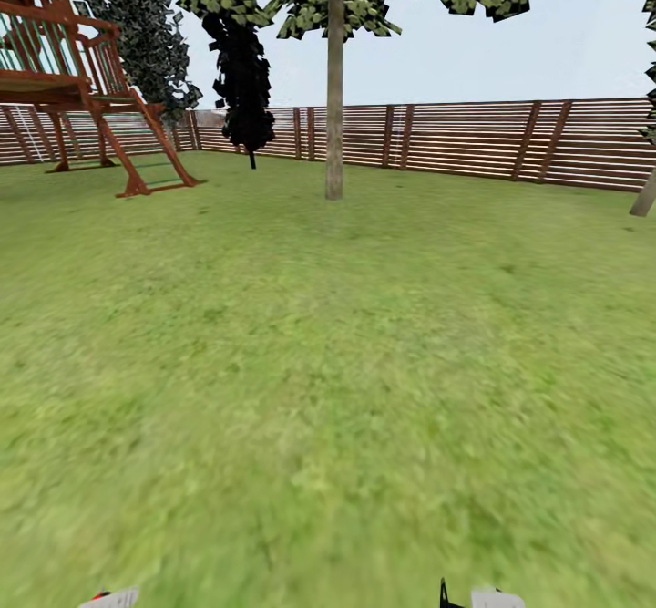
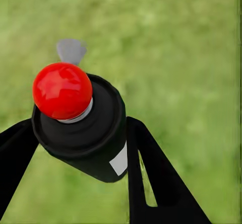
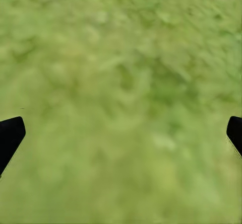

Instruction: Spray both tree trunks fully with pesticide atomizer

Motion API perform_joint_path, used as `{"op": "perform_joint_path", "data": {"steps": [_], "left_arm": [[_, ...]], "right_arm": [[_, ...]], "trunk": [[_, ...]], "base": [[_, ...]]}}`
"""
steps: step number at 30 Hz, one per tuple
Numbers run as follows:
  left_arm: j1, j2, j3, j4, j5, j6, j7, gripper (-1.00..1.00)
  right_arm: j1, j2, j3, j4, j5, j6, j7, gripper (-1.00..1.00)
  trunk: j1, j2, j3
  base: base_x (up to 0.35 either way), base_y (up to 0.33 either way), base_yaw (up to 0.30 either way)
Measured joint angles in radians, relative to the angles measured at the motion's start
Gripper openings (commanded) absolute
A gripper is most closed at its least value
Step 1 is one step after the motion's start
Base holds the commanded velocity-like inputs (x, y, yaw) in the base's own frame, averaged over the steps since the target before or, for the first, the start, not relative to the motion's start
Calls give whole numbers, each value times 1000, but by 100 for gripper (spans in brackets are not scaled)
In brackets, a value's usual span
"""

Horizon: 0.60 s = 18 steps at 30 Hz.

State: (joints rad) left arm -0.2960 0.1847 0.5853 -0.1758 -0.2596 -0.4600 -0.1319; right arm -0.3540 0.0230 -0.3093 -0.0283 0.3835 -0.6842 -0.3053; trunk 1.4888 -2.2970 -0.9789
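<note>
Left pincer (image 2: 80,148) grips pesticide atomizer (image 2: 83,126) over grass; right pincer (image 3: 121,133) wide.

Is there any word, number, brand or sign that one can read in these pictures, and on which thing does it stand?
None can be read.
The pesticide atomizer, held between the fingers of the left pincer, carries a small white patch on its black body; the patch is blank.
The fence and the wooden play tower show no lettering.
</note>
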Motion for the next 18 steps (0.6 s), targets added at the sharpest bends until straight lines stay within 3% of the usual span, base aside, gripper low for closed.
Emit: {"op": "perform_joint_path", "data": {"steps": [18], "left_arm": [[0, 1, 1, 0, 0, 1, 0, -100]], "right_arm": [[0, 0, 0, 0, 0, 0, 0, 100]], "trunk": [[0, 0, 0]], "base": [[338, -84, 0]]}}
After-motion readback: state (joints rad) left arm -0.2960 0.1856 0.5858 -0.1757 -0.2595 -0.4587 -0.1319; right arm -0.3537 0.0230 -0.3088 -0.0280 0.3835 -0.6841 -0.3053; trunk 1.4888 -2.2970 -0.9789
